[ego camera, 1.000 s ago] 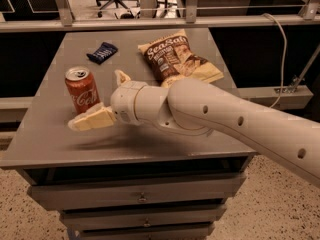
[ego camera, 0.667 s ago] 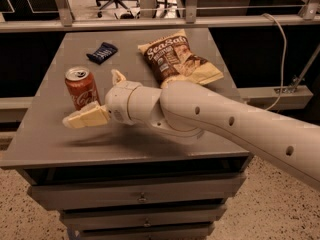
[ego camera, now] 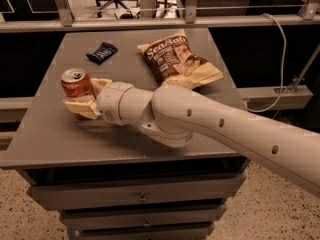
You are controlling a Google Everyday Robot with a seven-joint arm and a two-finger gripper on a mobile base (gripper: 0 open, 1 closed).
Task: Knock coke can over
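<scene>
The coke can, red with a silver top and pull tab, stands upright near the left edge of the grey table. My gripper is at the can on its right side. Its cream fingers are spread apart. The near finger lies across the front of the can's base and hides it. The far finger sits just right of and behind the can. The white arm reaches in from the lower right.
A tan-and-brown chip bag lies at the back middle of the table. A small dark blue packet lies at the back left. A railing runs behind the table, drawers sit below it, and a white cable hangs at the right.
My gripper has moved left toward the can; the near finger, which was in front and to the right of it, now overlaps its base. The can still stands upright.
</scene>
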